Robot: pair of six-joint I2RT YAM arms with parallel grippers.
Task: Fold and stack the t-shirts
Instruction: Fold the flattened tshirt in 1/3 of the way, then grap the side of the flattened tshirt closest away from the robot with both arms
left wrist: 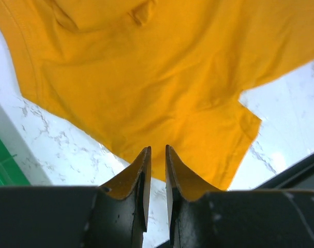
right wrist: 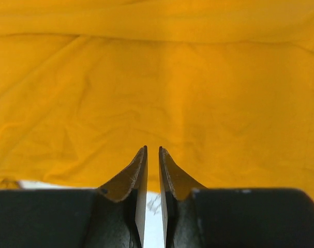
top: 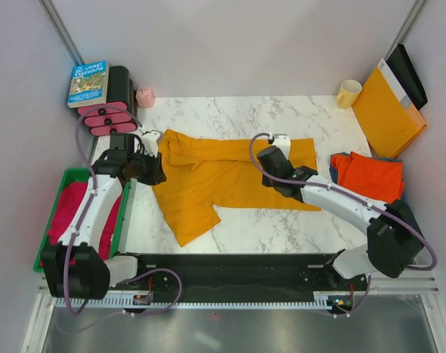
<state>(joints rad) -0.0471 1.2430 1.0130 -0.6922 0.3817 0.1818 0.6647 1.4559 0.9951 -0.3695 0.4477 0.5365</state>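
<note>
The mustard-yellow t-shirt (top: pixel 223 176) lies spread and rumpled on the marble table, one sleeve pointing toward the near edge. My left gripper (top: pixel 153 170) hovers at the shirt's left edge. In the left wrist view its jaws (left wrist: pixel 157 147) are nearly together and empty, above the shirt (left wrist: pixel 146 67). My right gripper (top: pixel 271 162) hovers over the shirt's right half. Its jaws (right wrist: pixel 152 148) are nearly together and empty, with the cloth (right wrist: pixel 157 77) below. The orange-red t-shirt (top: pixel 371 178) lies folded at the right, on top of the blue t-shirt (top: pixel 339 159).
A green bin (top: pixel 57 193) holding red cloth stands at the left edge. A book (top: pixel 88 82), a black drawer unit with pink fronts (top: pixel 109 119) and a small pink cup (top: pixel 145 96) are at the back left. A yellow mug (top: pixel 348 93) and a yellow-orange envelope (top: pixel 388 110) are at the back right.
</note>
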